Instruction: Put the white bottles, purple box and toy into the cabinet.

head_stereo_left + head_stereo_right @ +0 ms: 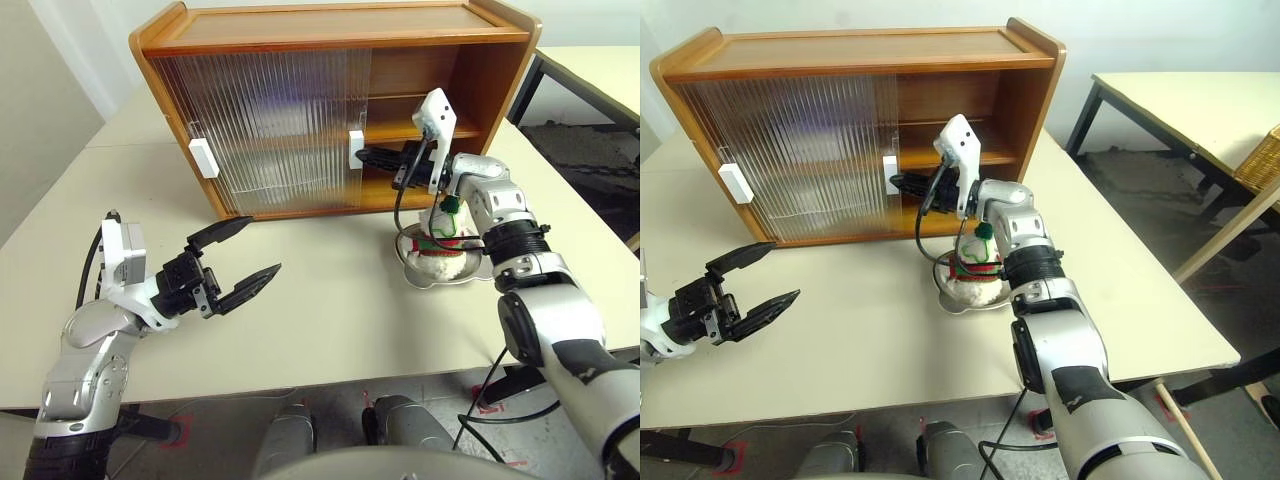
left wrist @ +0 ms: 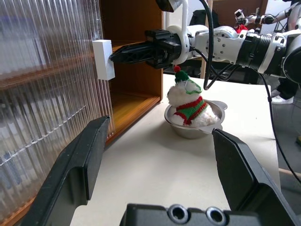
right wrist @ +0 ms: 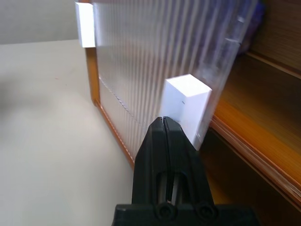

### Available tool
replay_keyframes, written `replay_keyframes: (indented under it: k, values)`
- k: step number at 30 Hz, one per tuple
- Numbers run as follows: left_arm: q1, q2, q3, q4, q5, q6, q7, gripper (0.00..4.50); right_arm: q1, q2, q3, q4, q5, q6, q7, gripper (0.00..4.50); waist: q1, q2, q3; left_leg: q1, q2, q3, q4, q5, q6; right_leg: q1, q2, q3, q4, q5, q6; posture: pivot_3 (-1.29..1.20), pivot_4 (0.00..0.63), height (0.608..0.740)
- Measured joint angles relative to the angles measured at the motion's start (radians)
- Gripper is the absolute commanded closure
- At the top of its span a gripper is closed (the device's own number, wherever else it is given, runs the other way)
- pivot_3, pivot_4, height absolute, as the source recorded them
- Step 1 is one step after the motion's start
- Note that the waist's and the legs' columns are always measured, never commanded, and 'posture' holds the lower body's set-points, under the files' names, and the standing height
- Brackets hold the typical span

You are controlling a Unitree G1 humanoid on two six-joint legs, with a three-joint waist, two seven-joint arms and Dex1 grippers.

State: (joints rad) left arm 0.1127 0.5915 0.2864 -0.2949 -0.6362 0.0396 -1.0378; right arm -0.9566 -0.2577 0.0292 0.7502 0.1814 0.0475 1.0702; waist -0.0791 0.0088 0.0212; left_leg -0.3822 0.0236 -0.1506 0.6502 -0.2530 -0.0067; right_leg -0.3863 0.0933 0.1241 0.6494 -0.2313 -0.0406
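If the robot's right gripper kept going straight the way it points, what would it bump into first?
Most likely the white handle on the cabinet's ribbed sliding door. The shut right gripper points straight at it, with its tips already right against it or nearly so; actual contact is hard to judge.

Behind the ribbed sliding doors (image 1: pixel 270 130) of the cabinet (image 1: pixel 330 30) the shelves show as smeared bands, and whatever stands there cannot be made out — in the right wrist view a purplish blur (image 3: pixel 256 19) sits behind the ribs at the top corner, too vague to name. The toy (image 1: pixel 445 235) is partly covered by the right arm in the head views, so parts of its upper half are hidden (the left wrist view shows them better). The right gripper (image 3: pixel 163 123) hides the lower edge of the white handle (image 3: pixel 186 106), so contact there cannot be judged. The cabinet's left end is cut off in the left wrist view.
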Motion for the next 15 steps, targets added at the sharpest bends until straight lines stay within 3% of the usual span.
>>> replay_keyframes:
  k: [8, 13, 15]
  values:
    - [0.005, -0.001, 0.000, 0.000, 0.000, -0.009, 0.001, 0.00, -0.001, 0.010, -0.002, -0.048, 0.023, 0.038, 0.033, 4.47, 0.002, 0.000, 0.000, 0.000, 0.000, 0.000, 0.000, 0.000, 0.000, 0.000, 0.000, 0.000, 0.000, 0.000, -0.001, -0.09, 0.022, 0.740]
    - [0.011, -0.003, 0.002, 0.000, -0.001, -0.013, 0.004, 0.00, 0.018, -0.145, -0.031, -0.119, 0.085, 0.120, 0.143, 4.47, 0.018, 0.000, 0.000, 0.000, -0.002, 0.001, 0.001, 0.000, -0.001, 0.001, -0.001, 0.000, 0.000, -0.002, 0.000, -0.10, 0.025, 0.740]
    - [0.016, -0.003, 0.003, 0.000, -0.001, -0.014, 0.005, 0.00, 0.041, -0.231, -0.040, -0.168, 0.095, 0.154, 0.191, 4.09, 0.019, 0.000, 0.000, 0.000, -0.001, 0.002, 0.002, 0.000, -0.003, 0.002, -0.001, 0.000, 0.000, -0.003, 0.001, -0.10, 0.026, 0.740]
